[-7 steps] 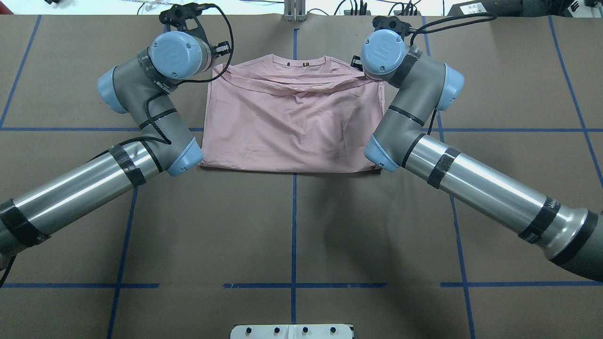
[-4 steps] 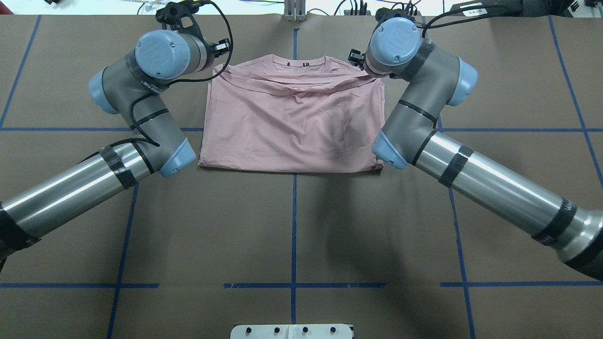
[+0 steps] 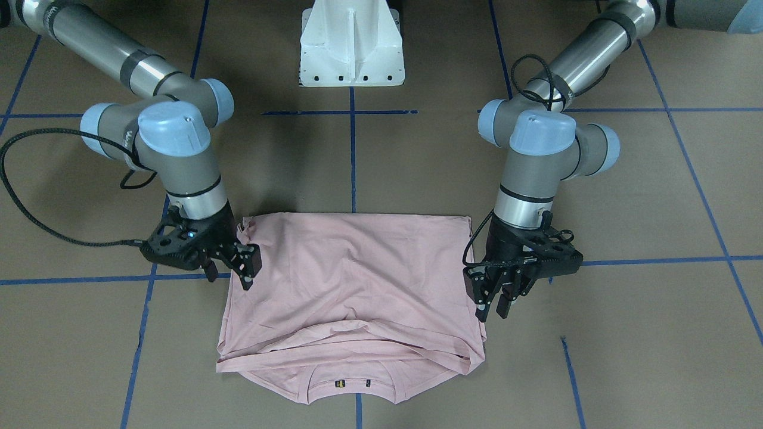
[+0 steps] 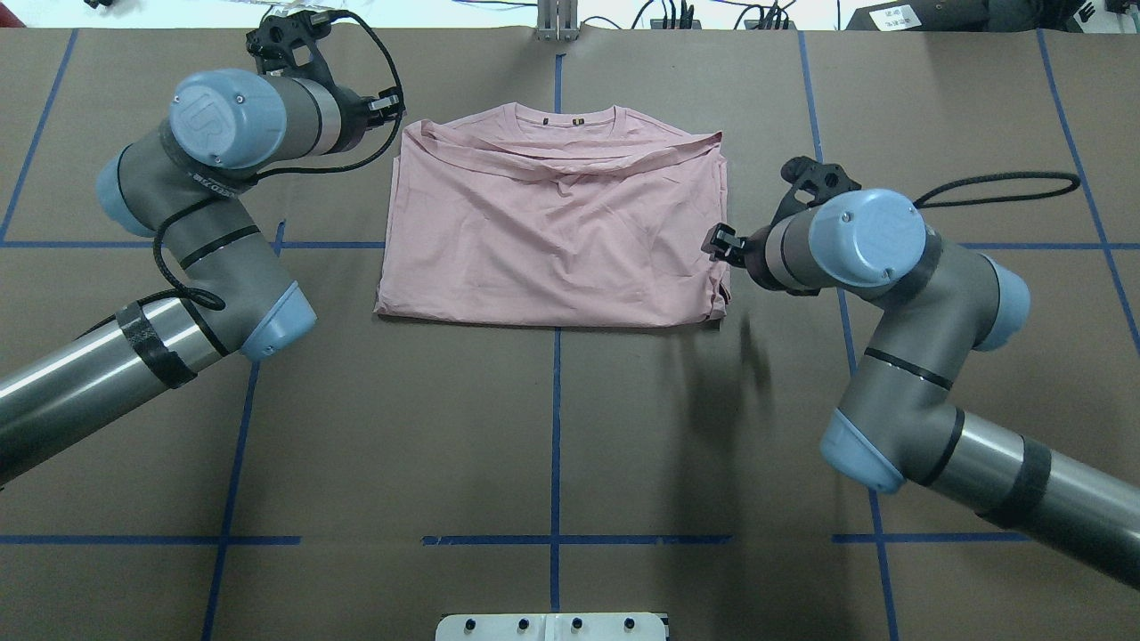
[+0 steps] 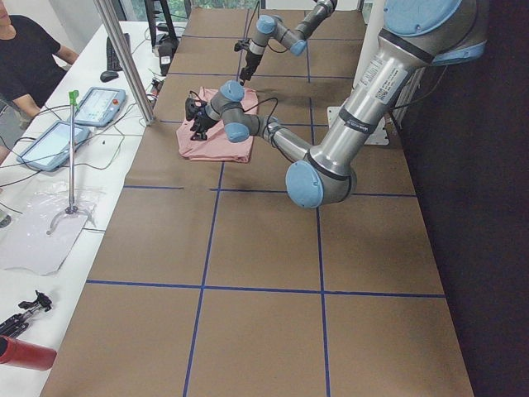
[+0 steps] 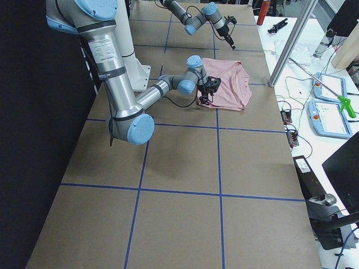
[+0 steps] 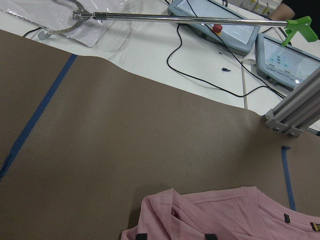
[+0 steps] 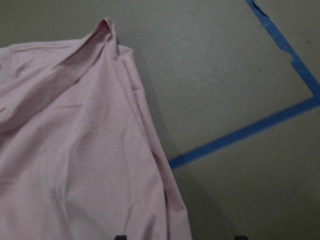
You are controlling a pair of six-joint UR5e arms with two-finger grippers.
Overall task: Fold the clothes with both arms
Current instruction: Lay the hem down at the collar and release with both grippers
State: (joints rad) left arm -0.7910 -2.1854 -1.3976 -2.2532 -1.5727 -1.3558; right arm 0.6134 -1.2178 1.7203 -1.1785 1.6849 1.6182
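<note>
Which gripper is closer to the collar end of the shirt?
The left gripper, at the shoulder corner of the shirt, beside the collar; the right gripper sits halfway down the opposite side edge.

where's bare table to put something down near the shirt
Widest bare patch: between shirt hem and base. Crowded at the shirt's sides, where left claw and right claw hang.

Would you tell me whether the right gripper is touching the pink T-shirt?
Cannot tell. In the front-facing view the right gripper overlaps the T-shirt edge, but none shows contact or a gap.
</note>
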